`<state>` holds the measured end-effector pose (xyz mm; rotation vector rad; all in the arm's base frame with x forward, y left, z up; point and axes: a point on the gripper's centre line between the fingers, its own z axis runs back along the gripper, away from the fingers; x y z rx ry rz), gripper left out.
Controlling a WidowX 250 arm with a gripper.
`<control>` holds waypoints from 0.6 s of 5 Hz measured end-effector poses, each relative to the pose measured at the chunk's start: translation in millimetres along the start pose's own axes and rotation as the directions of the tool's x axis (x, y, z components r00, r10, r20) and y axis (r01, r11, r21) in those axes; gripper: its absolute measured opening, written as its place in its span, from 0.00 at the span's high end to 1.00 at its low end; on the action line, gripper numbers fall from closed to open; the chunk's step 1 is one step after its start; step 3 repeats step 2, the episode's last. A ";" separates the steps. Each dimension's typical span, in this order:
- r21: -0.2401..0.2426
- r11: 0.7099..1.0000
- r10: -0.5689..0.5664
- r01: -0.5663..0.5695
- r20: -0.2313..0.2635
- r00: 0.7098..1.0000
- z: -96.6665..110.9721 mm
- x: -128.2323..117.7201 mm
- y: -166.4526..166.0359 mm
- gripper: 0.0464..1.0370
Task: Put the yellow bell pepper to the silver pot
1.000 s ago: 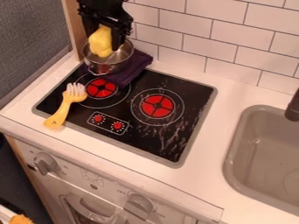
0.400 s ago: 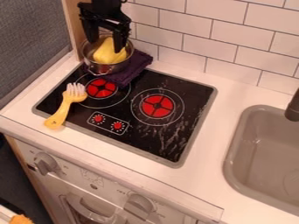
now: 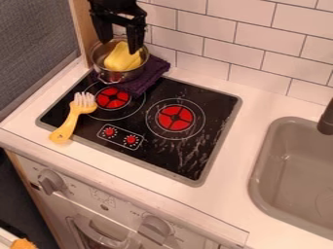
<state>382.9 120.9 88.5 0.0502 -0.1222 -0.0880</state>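
Brush (image 3: 73,115) on hob (image 3: 215,109) edge, prob. just parked. Pot (image 3: 110,75) by/on purple cloth (image 3: 154,72), maybe a pad. Yellow pepper (image 3: 122,59) in pot; gripper (image 3: 119,45) above, fingers apart w/ nothing held, prob. for a clear exit.

Yellow-handled brush (image 3: 68,122) (white-bristled) on stovetop (image 3: 189,160).

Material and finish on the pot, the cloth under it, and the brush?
Pot: looks like polished metal, likely steel; silvery wall with bright glints.
Cloth: woven or knit fabric, matte; dark purple, soft folds, no shine.
Brush: handle smooth yellow, probably plastic, though painted wood is possible; pale bristles, likely synthetic.
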 end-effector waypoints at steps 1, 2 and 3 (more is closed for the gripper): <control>-0.001 1.000 -0.006 0.006 -0.001 1.000 0.0 0.0 -0.7 0.04; -0.001 1.000 -0.005 0.005 -0.001 1.000 0.0 -0.2 -0.1 0.04; -0.001 1.000 -0.005 0.005 -0.001 1.000 0.0 -0.2 -0.1 0.04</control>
